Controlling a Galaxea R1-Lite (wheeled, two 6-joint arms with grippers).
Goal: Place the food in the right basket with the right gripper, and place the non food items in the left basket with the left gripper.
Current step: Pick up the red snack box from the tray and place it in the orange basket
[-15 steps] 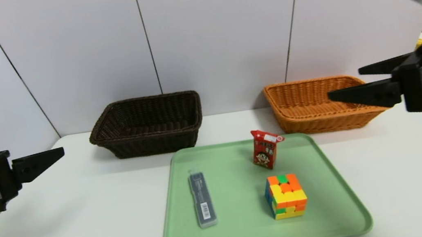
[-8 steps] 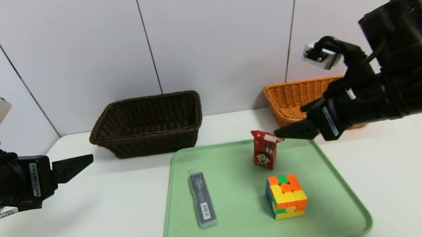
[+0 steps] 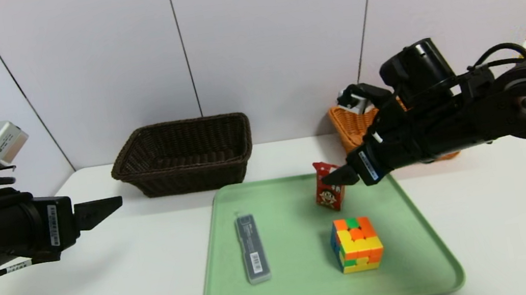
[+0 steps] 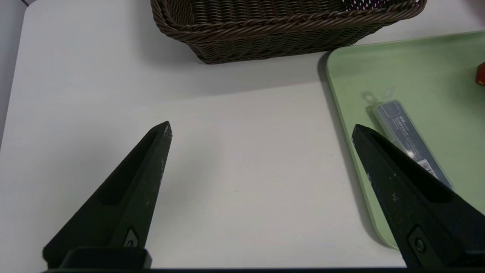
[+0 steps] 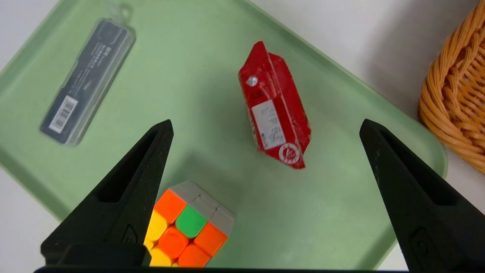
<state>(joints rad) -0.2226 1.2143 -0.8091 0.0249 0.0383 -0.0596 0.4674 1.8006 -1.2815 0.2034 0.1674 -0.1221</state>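
Red and glossy, the small snack packet (image 3: pixel 329 190) stands at the green tray's (image 3: pixel 411 250) far edge, likely light, crinkly and slippery, best pinched across its flat sides by the wide-open, empty right claw (image 5: pixel 265 131) hovering above.

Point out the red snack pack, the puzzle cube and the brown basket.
red snack pack (image 5: pixel 274 113), right wrist view, on its white label.
puzzle cube (image 3: pixel 357 246), head view, on its front face.
brown basket (image 3: pixel 185 179), head view, on its front wall.
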